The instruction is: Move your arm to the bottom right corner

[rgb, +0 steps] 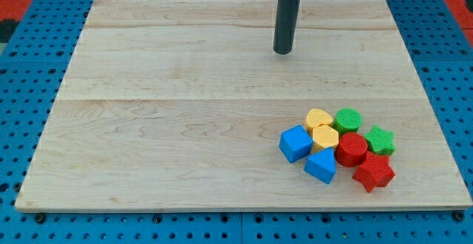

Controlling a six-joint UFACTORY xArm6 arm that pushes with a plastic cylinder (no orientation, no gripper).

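My tip (283, 52) is the lower end of a dark rod that comes down from the view's top, right of centre. It rests on the wooden board (148, 126) far above a cluster of blocks at the view's lower right. The cluster holds a blue cube (295, 143), a blue triangular block (321, 166), a yellow heart-like block (318, 117), a yellow hexagon (325, 136), a green round block (347, 119), a green star (380, 140), a red round block (352, 148) and a red star (374, 172). The blocks touch one another.
The board lies on a blue pegboard surface (29, 37) that surrounds it. The board's bottom right corner (462, 203) is well to the right of and below the red star.
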